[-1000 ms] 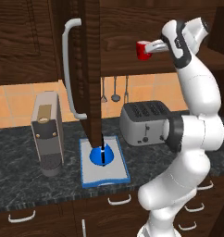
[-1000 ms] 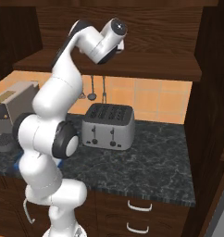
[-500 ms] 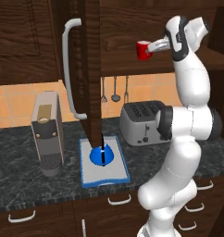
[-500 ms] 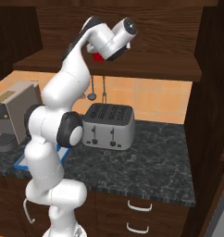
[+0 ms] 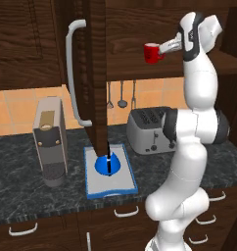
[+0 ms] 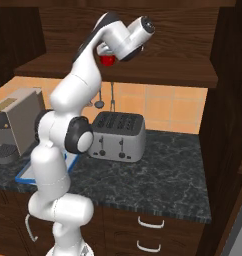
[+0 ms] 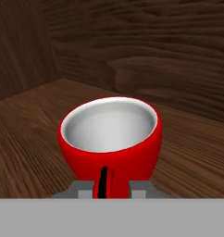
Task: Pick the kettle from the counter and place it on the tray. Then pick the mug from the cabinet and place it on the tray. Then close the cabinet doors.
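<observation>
The mug is seen directly ahead of the gripper, on the cabinet shelf. Jaws that stood wide 1 second ago are now closed on its handle. Lift-out toward the tray, far below, is judged next.

Your arm rises from its base in a tall, nearly upright column, the elbow bulging to the side at mid-height and the forearm straight up. At the top the wrist bends over and the gripper reaches out level. Its fingers are drawn in close about the mug.
</observation>
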Robot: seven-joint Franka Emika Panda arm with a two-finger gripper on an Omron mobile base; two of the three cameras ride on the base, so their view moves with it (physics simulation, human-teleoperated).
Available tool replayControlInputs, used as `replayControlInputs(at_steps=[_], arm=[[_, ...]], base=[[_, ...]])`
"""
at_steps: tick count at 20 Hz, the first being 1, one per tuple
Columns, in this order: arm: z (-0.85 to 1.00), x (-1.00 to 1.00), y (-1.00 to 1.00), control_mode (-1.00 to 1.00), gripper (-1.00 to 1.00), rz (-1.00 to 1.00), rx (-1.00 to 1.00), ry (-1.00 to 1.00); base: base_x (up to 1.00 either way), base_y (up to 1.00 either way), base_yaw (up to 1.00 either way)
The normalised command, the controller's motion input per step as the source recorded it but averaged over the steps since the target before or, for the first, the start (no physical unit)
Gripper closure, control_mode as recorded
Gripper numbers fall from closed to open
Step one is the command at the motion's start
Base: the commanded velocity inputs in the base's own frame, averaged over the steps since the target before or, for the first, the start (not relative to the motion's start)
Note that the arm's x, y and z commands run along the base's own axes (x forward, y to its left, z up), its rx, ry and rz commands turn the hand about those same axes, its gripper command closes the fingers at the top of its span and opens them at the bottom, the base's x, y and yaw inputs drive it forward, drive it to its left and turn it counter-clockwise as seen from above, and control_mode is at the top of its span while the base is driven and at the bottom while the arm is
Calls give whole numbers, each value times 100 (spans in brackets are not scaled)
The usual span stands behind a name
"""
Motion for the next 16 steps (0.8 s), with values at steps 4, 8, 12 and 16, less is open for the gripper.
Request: replayControlInputs(at_steps=[4,8,12,16], arm=[[0,0,0,-100,100,5,0,-2],[0,0,0,-100,100,3,0,0],[0,-20,0,-100,100,0,0,0],[-2,-96,0,-100,100,0,0,-7]], base=[[0,0,0],[0,0,0],[0,0,0],[0,0,0]])
